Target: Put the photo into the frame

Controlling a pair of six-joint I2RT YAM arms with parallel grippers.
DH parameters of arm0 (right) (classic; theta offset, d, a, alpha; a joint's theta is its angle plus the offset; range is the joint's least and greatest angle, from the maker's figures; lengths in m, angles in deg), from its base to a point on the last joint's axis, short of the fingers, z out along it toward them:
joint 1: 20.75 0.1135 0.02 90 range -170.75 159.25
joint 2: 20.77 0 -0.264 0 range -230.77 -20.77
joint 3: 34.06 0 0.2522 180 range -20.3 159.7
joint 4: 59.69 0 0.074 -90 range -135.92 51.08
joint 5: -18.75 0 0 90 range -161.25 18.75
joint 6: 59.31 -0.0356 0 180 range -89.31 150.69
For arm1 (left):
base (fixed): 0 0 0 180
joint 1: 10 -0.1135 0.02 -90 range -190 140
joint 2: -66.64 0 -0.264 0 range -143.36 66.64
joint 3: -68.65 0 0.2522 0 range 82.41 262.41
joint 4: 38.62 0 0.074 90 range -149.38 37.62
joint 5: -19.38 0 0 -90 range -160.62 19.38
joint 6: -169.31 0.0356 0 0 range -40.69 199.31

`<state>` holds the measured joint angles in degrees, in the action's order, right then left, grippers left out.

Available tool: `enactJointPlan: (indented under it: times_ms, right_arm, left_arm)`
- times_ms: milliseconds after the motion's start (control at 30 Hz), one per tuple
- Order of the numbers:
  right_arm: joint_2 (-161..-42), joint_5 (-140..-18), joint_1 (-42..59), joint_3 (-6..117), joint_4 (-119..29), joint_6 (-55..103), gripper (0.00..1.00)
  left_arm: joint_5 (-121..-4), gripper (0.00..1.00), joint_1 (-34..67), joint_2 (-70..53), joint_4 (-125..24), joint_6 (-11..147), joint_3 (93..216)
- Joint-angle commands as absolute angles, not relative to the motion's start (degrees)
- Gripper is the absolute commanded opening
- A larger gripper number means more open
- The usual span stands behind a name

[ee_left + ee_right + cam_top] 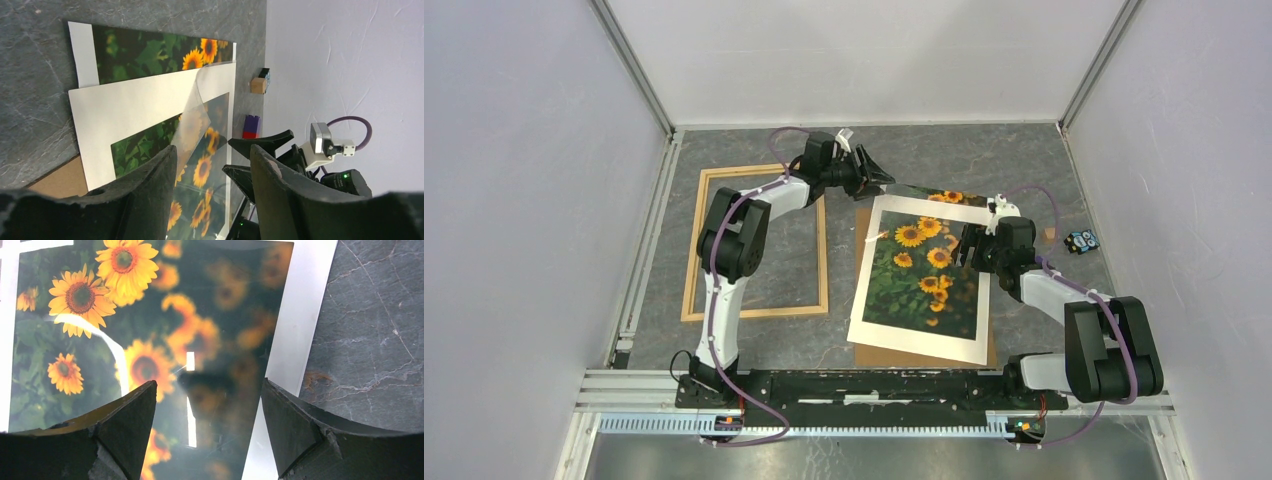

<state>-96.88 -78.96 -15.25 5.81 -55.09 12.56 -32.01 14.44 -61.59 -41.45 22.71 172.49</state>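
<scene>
My left gripper (212,156): fingers half apart, at stack's far corner where clear sheet (197,107) curls up. My right gripper (209,390): spread wide, over photo (100,315). Photo under white mat (919,345) (far edge peeking out), beside frame (824,275), not in it.

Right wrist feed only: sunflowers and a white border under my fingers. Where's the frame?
Observer: The frame lies flat on the table, left of the white mat, with nothing in it.
Operator: Left arm?
Observer: The left gripper is at the mat's far-left corner, jaws apart, with the arm stretched across the frame.
Operator: Anything loose there?
Observer: A clear sheet curls up off the mat at that corner, just ahead of the left fingers.
</scene>
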Motion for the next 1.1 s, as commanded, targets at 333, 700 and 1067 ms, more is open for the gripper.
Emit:
enactJointPlan:
  times_ms: [333, 700, 1067]
  right_arm:
    - [-97.51, -79.59, -15.55, 3.66, -51.35, 13.07, 0.82]
    - [-94.05, -77.9, -15.34, 7.28, -46.06, 18.28, 0.84]
    - [-89.45, -83.13, -13.96, 11.16, -41.43, 21.69, 0.88]
  left_arm:
    - [-29.57, 0.51, 14.54, -64.04, -52.08, 34.16, 178.66]
    - [-35.51, 0.11, 14.91, -58.91, -50.54, 34.66, 176.72]
    - [-42.29, 0.02, 14.31, -46.13, -69.7, 35.63, 173.27]
